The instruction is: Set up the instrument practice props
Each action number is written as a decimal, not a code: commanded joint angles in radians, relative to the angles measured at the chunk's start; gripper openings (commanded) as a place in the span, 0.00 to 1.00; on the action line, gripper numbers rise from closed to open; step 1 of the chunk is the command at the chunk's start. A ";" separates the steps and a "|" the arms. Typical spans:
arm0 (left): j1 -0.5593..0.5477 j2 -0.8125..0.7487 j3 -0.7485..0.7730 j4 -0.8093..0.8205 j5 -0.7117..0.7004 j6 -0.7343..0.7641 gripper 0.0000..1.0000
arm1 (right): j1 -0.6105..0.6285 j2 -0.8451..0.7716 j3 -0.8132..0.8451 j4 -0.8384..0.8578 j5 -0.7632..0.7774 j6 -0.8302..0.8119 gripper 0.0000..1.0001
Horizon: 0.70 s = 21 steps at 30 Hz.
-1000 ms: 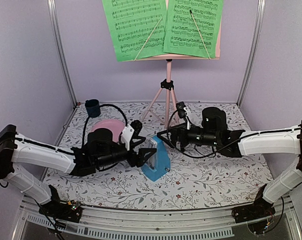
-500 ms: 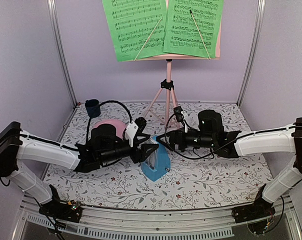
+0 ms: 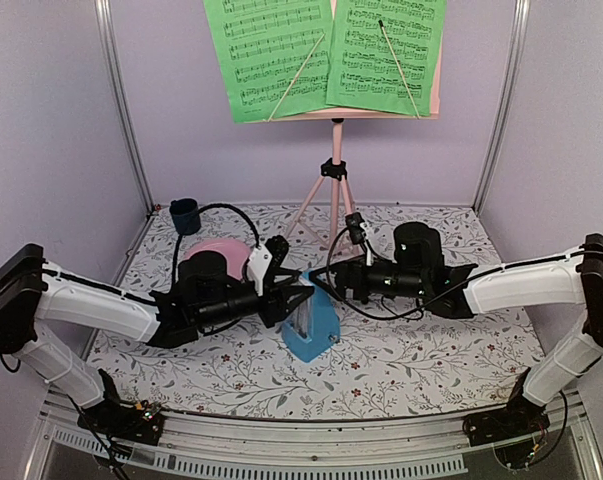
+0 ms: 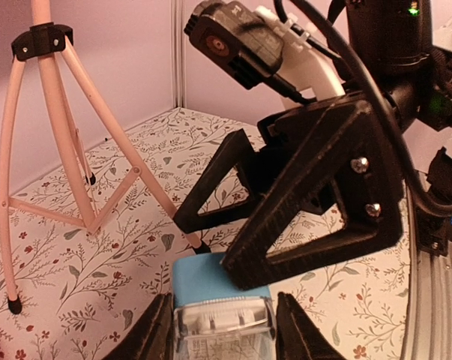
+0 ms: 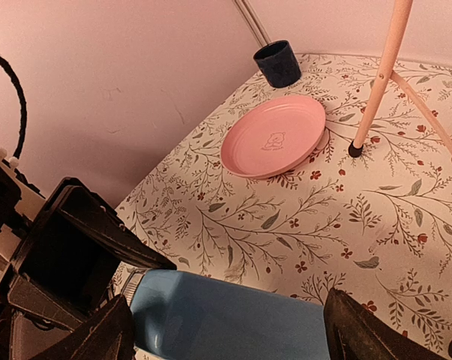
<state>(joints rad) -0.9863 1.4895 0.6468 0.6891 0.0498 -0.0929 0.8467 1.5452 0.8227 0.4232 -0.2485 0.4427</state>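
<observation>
The small blue pyramid metronome (image 3: 316,330) stands on the flowered table between both arms. My left gripper (image 3: 299,298) is shut on its upper part; in the left wrist view (image 4: 223,330) the fingers press both sides of the clear-fronted top (image 4: 222,321). My right gripper (image 3: 326,283) is open, its fingers (image 4: 308,195) over the metronome's blue back (image 5: 233,315), which lies between them. The pink tripod music stand (image 3: 334,190) stands at the back and holds two green sheet-music pages (image 3: 271,55) (image 3: 386,50).
A round pink disc (image 3: 216,252) (image 5: 274,135) lies behind the left arm. A small dark blue cup (image 3: 185,215) (image 5: 278,62) stands in the back left corner. The stand's legs (image 4: 53,112) spread just behind the metronome. Walls enclose three sides.
The left gripper closed on the metronome. The right gripper hardly moved and still reaches over the metronome's top. The metronome stayed in place.
</observation>
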 commanded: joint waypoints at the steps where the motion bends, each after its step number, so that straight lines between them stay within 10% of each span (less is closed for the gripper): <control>1: 0.007 -0.006 -0.049 0.034 0.043 0.007 0.31 | -0.007 0.063 -0.053 -0.107 0.103 -0.016 0.88; 21: -0.058 -0.039 -0.098 0.059 0.054 0.122 0.18 | -0.042 0.137 -0.133 -0.100 0.098 -0.020 0.86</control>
<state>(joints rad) -0.9970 1.4799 0.5953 0.7647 0.0360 -0.0334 0.8494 1.6012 0.7750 0.5877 -0.2611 0.4587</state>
